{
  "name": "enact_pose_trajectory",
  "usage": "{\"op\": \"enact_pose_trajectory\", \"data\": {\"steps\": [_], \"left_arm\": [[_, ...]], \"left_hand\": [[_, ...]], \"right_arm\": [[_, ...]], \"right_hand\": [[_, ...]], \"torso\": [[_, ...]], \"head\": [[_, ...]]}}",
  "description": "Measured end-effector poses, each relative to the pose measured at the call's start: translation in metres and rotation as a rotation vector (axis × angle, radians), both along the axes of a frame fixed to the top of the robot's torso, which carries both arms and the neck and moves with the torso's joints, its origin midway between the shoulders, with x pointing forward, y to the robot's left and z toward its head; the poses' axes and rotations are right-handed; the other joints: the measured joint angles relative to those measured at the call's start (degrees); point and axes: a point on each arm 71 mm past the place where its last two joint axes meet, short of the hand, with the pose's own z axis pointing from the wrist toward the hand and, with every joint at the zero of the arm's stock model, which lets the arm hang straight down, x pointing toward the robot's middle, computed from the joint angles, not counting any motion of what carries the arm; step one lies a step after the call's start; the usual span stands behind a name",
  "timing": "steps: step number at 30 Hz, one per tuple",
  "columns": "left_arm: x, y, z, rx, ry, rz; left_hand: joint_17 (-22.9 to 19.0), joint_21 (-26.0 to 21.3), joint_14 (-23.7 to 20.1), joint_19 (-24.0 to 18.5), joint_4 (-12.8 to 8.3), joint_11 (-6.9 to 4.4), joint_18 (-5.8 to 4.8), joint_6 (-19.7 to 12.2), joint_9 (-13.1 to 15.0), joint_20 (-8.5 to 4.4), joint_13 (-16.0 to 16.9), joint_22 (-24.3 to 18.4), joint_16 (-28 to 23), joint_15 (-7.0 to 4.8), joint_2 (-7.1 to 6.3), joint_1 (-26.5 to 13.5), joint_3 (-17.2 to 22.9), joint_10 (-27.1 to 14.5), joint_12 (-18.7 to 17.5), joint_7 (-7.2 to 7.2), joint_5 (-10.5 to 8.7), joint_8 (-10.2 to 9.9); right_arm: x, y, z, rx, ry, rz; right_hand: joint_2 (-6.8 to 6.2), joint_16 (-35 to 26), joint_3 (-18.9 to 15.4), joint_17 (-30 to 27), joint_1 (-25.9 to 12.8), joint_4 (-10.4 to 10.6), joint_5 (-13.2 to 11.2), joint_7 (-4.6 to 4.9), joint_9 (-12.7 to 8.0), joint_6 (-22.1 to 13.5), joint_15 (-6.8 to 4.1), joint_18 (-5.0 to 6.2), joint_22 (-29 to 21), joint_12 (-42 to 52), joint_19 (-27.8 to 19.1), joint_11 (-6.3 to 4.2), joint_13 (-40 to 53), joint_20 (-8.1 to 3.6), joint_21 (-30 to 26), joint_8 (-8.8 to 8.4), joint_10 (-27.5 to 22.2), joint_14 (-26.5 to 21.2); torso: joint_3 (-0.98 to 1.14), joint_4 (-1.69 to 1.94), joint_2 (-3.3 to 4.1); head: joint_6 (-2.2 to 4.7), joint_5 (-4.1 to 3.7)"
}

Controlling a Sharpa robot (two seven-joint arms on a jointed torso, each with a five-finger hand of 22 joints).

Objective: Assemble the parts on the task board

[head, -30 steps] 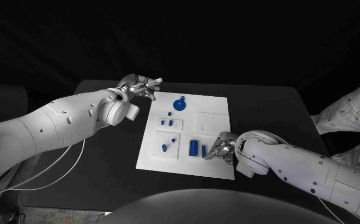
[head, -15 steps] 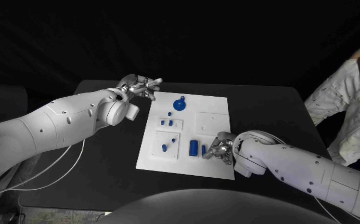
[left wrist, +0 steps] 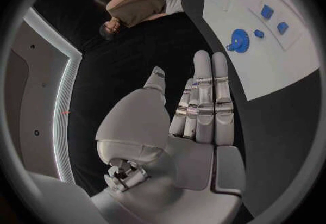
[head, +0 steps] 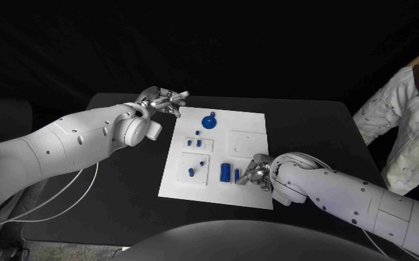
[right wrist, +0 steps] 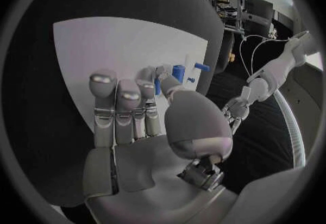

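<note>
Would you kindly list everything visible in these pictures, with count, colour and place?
table: one, black, under everything.
task board: one, white plate, middle of the table.
round part: one, blue disc, far end of the board.
cylinder part: one, blue, near end of the board, beside the right hand.
small parts: several, blue, on raised white blocks along the board's left side.
cables: two, white, on the table under the left arm.
left hand: one, silver, fingers apart, holding nothing, past the board's far left corner.
right hand: one, silver, at the board's near edge, fingertips by a slim blue part; grasp unclear.
</note>
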Motion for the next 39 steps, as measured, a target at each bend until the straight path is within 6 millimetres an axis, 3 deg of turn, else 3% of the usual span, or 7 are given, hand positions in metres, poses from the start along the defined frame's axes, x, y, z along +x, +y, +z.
{"op": "enact_pose_trajectory", "data": {"steps": [14, 21, 26, 31, 35, 37, 39], "left_arm": [[0.000, 0.000, 0.000, 0.003, 0.003, 0.000], [0.000, 0.001, -0.001, 0.005, 0.003, 0.002], [0.002, 0.004, -0.001, 0.009, -0.002, 0.009], [0.004, 0.009, -0.001, 0.010, -0.013, 0.023], [0.007, 0.011, -0.001, -0.001, -0.029, 0.042], [0.009, 0.012, 0.000, -0.008, -0.037, 0.052], [0.010, 0.013, 0.000, -0.018, -0.045, 0.065]], "left_hand": [[0.0, 0.0, 0.0, 0.0, -0.2, 0.00, 0.00, 0.0, 0.0, 0.00, 0.0, 0.0, 0.0, 0.00, 0.49, 0.0, -0.2, 0.0, 0.0, 0.00, 0.00, 0.0], [0.0, 0.0, 0.0, 0.0, -0.4, 0.00, 0.00, 0.0, 0.0, 0.00, 0.0, 0.0, 0.0, 0.00, 0.49, 0.0, -0.7, 0.0, 0.0, 0.00, 0.00, 0.0], [0.0, 0.0, 0.0, 0.0, -0.4, 0.00, 0.00, 0.0, 0.0, 0.00, 0.0, 0.0, 0.0, 0.00, 0.49, 0.0, -0.7, 0.0, 0.0, 0.00, 0.00, 0.0], [0.0, 0.0, 0.0, 0.0, -0.8, -0.25, 0.00, 0.6, 0.0, 0.00, 0.1, 0.0, 0.0, 0.00, 0.49, 0.0, -0.6, 0.3, 0.0, -0.57, 0.00, 0.5], [-0.1, 0.0, 0.0, 0.0, -2.4, -0.66, 0.00, 2.3, 0.0, 0.02, 0.1, 0.0, 0.0, 0.00, 0.87, 2.0, 0.0, 1.8, 0.0, -1.08, 0.00, 1.1], [-0.3, 0.0, -0.6, -0.4, -3.0, -0.76, 0.00, 3.1, 0.0, 0.42, 0.1, -0.2, -0.4, 0.11, 1.05, 2.7, 0.2, 2.4, 0.0, -1.24, 0.00, 1.1], [-1.2, -0.7, -2.0, -1.7, -4.0, -0.84, -0.56, 3.7, 0.0, 0.66, 0.0, -0.8, -2.4, 0.45, 1.29, 3.7, 0.3, 3.0, 0.0, -1.49, 0.00, 1.1]], "right_arm": [[0.002, -0.001, -0.002, -0.005, -0.013, -0.014], [0.001, -0.013, -0.002, 0.002, 0.004, -0.033], [0.008, -0.026, 0.011, 0.064, 0.014, -0.076], [0.027, -0.033, 0.029, 0.146, -0.020, -0.119], [0.055, -0.049, 0.043, 0.239, -0.077, -0.190], [0.068, -0.057, 0.048, 0.286, -0.111, -0.226], [0.083, -0.065, 0.053, 0.343, -0.155, -0.267]], "right_hand": [[0.42, 0.0, 0.6, -0.1, -2.1, -0.1, 0.0, -0.07, 0.4, 0.1, 0.00, 0.00, 0.0, 0.0, 0.0, -0.21, 0.1, 0.00, 0.0, 0.27, 0.2, 0.0], [-1.14, -0.1, 0.8, -0.5, -4.5, 1.6, 0.9, 0.02, 0.6, 0.0, 0.01, 0.00, 0.0, 0.0, 0.0, -0.20, -0.1, 0.00, 0.0, 0.25, 0.2, 0.0], [-4.24, -1.6, 0.4, -1.4, -5.3, 4.8, 0.9, 1.32, 0.5, -2.0, 0.01, 0.01, 0.0, -1.0, 0.0, 0.75, -0.8, 0.00, -2.2, 0.24, -0.8, 0.0], [-4.85, -3.1, -3.6, -2.5, -4.9, 7.8, 1.6, 2.08, -0.5, -4.6, 0.22, 0.01, 0.0, -1.9, -0.2, 1.41, -1.8, 0.23, -4.8, 0.24, -1.4, -0.2], [-2.53, -5.4, -8.4, -3.8, -2.6, 6.9, 5.7, 2.50, -2.3, -5.2, 0.61, 0.01, 0.0, -3.6, 0.0, 1.65, -3.3, 0.41, -8.0, 0.24, -2.5, -0.6], [-1.46, -7.2, -9.5, -5.1, -1.5, 5.9, 6.7, 2.68, -2.8, -5.4, 0.80, 0.93, -0.3, -5.1, 0.0, 1.76, -4.4, 0.43, -10.4, 0.24, -3.4, -1.1], [-0.15, -12.3, -10.6, -8.4, -0.2, 4.6, 7.3, 2.78, -3.5, -6.3, 1.14, 1.59, -4.6, -9.8, -0.4, 2.12, -8.0, 1.23, -21.3, 0.24, -5.5, -2.9]], "torso": [[0.04, -0.03, -0.02], [0.03, -0.06, -0.10], [-0.01, -0.15, -0.29], [-0.05, -0.26, -0.44], [-0.15, -0.39, -0.71], [-0.21, -0.44, -0.89], [-0.28, -0.50, -1.12]], "head": [[0.00, -0.07], [0.00, -0.25], [0.14, -0.36], [1.77, -0.79], [4.04, -1.36], [5.18, -1.68], [6.53, -2.11]]}}
